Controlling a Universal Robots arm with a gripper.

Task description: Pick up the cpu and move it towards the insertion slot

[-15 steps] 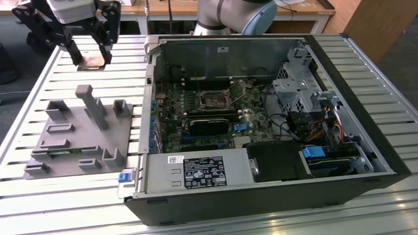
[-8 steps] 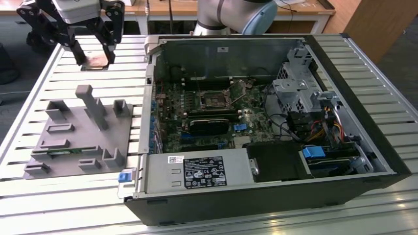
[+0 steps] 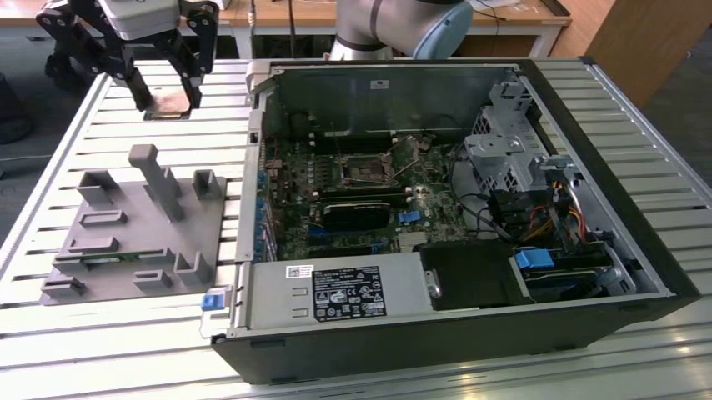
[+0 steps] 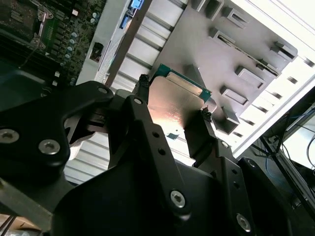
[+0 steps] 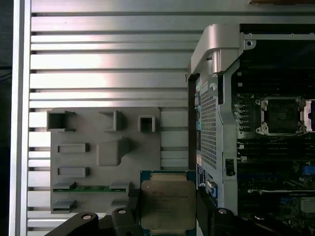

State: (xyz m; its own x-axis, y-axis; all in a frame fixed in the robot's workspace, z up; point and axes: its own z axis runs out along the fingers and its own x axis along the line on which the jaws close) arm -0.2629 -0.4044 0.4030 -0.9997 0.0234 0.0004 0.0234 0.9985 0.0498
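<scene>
My gripper (image 3: 169, 107) hangs above the slatted table at the exterior view's upper left, shut on the cpu (image 3: 172, 103), a small flat square chip with a silvery top. Both wrist views show the cpu (image 4: 173, 105) (image 5: 167, 204) clamped between the black fingers (image 4: 204, 132), its green edge visible. The insertion slot (image 3: 364, 169) is the shiny-framed square socket with a dark centre on the motherboard inside the open computer case, well toward the exterior view's right of the gripper. In the first wrist view the insertion slot (image 5: 281, 115) lies inside the case.
A grey plastic fixture (image 3: 133, 225) with upright posts lies on the table below the gripper, holding a thin green memory stick (image 5: 91, 188). The silvery-grey computer case wall (image 3: 258, 142) stands between gripper and motherboard. A long black card (image 3: 358, 213) sits below the socket.
</scene>
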